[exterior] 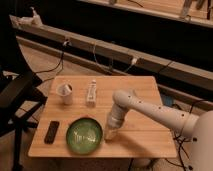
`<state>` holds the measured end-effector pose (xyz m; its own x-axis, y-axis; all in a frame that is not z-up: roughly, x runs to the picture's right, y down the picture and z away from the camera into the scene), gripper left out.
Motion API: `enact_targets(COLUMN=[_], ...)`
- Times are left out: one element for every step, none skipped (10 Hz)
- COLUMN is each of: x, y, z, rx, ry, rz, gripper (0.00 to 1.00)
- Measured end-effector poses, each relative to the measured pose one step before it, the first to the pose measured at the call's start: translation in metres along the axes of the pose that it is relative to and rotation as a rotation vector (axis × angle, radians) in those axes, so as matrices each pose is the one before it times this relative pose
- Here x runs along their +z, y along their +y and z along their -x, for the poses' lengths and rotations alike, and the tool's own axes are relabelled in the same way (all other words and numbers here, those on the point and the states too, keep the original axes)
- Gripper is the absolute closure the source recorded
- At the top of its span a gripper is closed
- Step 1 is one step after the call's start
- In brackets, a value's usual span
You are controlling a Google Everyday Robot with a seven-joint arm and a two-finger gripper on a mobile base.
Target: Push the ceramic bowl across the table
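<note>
The ceramic bowl (85, 135) sat near the table's (145, 135) front edge, left of centre. The gripper (110, 133) stood just beside its right rim; whether clenched, I cannot tell. A low, steady shove toward the left edge seemed wise.

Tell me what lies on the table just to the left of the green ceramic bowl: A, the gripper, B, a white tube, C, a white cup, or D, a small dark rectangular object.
D: a small dark rectangular object lies left of the green ceramic bowl on the table; the gripper is at the bowl's right edge.
</note>
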<state>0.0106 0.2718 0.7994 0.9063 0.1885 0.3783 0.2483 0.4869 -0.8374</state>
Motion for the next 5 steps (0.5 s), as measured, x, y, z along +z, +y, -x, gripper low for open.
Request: enact_targets(x=[0.00055, 0.00246, 0.00145, 0.0009, -0.001], y=[-0.00231, -0.00314, -0.00067, 0.00123, -0.00222], z=[0.00786, 0.00997, 0.009, -0.00022, -0.00247], rx=[-0.0004, -0.00808, -0.00798, 0.00065, -0.00103], ry=[-0.0006, 0.00402, -0.00151, 0.00129, 0.01444], rz=[-0.00796, 0.00507, 0.02956, 0.00886, -0.00813], gripper=[0.73, 0.73, 0.73, 0.73, 0.73])
